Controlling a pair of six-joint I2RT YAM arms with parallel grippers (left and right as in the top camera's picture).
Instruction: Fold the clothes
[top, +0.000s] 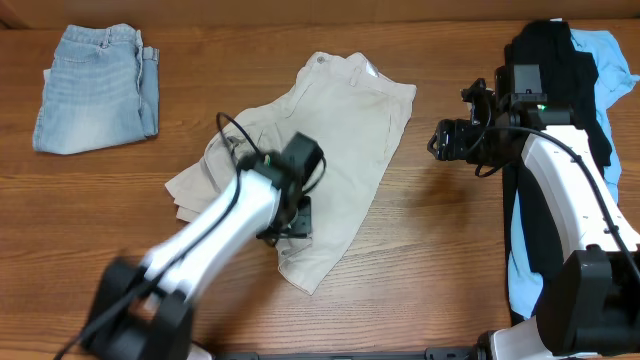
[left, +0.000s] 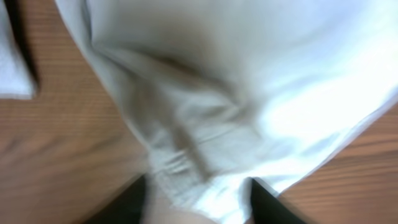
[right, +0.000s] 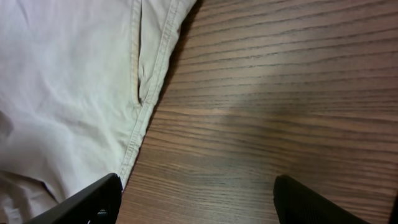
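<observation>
Left gripper (top: 290, 222), jaws parted, sits atop the khaki shorts (top: 350, 130), which run lower-centre to top; right gripper (top: 440, 140) gapes empty alongside

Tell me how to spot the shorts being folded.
Look at the middle of the wooden table, beneath the left gripper. The khaki shorts lie there, pale beige with a button waistband. The denim shorts nearby are blue and smaller.
</observation>
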